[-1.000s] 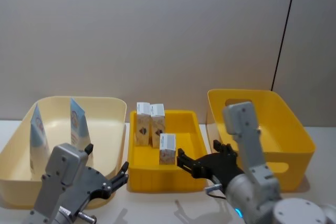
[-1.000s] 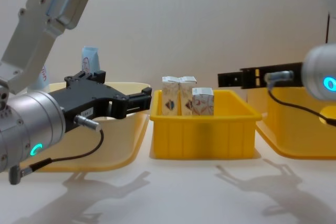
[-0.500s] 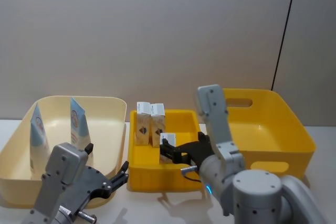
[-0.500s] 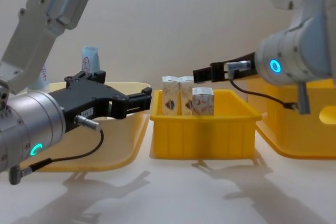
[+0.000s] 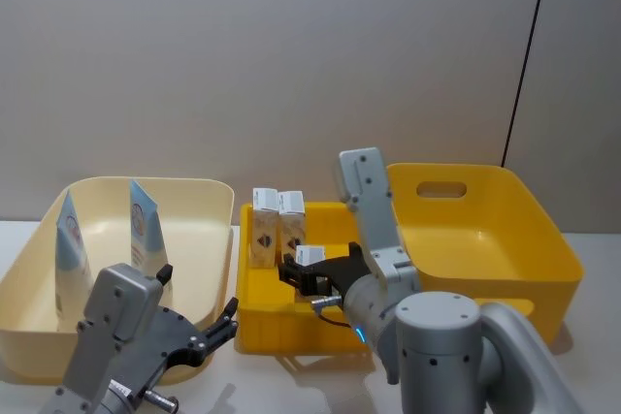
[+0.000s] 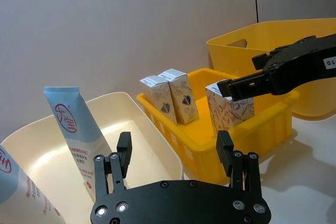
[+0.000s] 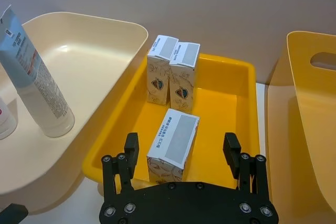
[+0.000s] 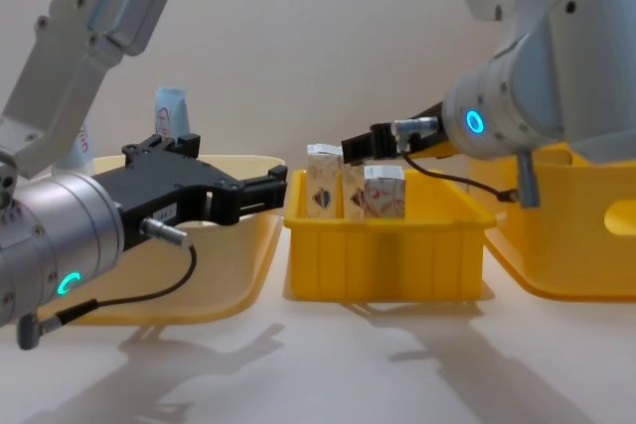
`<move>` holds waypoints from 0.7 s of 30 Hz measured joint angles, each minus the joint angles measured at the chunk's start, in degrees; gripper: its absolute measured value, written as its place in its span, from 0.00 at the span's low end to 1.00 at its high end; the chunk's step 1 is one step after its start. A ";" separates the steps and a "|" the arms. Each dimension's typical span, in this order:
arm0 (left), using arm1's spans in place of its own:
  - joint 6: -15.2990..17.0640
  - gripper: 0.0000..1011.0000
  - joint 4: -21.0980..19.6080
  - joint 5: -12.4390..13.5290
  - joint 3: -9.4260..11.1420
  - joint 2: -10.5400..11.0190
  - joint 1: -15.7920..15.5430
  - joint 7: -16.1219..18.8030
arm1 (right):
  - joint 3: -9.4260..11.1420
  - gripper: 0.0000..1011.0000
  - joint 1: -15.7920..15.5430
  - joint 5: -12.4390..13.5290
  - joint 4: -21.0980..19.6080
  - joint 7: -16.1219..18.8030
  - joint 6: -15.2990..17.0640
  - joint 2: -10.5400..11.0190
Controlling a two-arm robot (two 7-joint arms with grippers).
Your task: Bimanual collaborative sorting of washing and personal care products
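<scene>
Right wrist view: the right gripper (image 7: 180, 142) hangs with its fingers spread wide over the near end of the shallow yellow plastic tray (image 7: 239, 108). A small white carton with dark print (image 7: 176, 129) stands just under the gap between them; contact cannot be told. Two more small white cartons (image 7: 184, 77) stand side by side at the tray's far end. The left gripper (image 6: 174, 148), also spread and empty, hovers before the cream plastic bin (image 6: 105, 114), where two tall light-blue-and-white squeeze tubes (image 5: 144, 225) stand.
</scene>
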 joint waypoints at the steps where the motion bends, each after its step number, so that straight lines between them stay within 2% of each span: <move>1: 0.00 0.99 0.00 0.00 0.00 0.00 0.00 0.00 | 0.06 0.99 0.37 -0.06 0.67 -0.11 0.10 -0.32; 21: 0.00 0.99 0.00 0.00 0.00 0.00 0.00 0.00 | 1.04 0.99 3.73 -0.39 7.94 -0.64 1.21 -3.49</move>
